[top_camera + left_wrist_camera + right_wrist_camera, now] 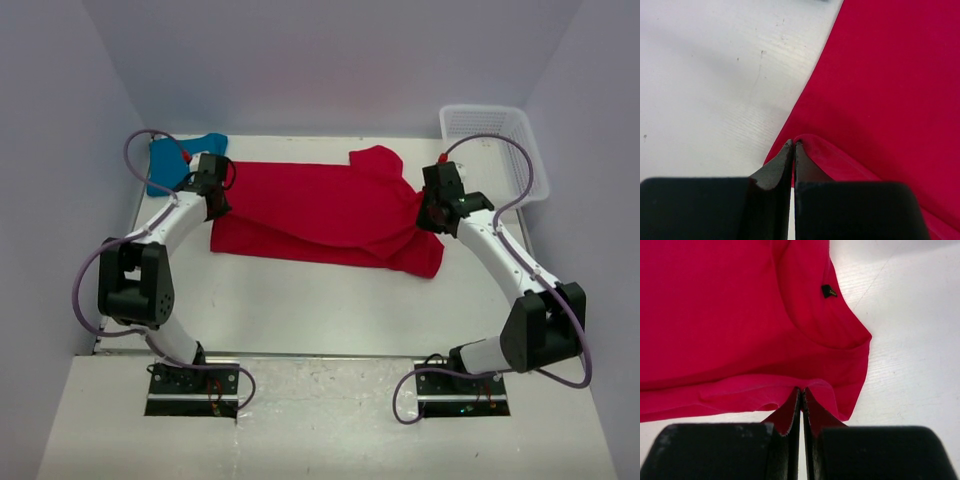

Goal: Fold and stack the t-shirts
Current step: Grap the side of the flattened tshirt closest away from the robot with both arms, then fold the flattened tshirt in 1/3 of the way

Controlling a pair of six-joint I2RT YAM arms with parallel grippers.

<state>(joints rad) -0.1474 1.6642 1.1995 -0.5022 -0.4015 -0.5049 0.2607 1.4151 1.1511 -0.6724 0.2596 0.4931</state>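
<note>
Left gripper [793, 146] and right gripper [802, 390] pinch opposite edges of the limp red t-shirt [320, 205], likely best held at corners

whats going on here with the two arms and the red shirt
Two robot arms are partway through folding t-shirts. The left gripper and the right gripper each have their jaws pinched shut on an edge of the red t-shirt, which lies spread across the table. The teal-blue t-shirt sits folded at the far left corner, not held, and a white basket stands at the far right corner.
</note>
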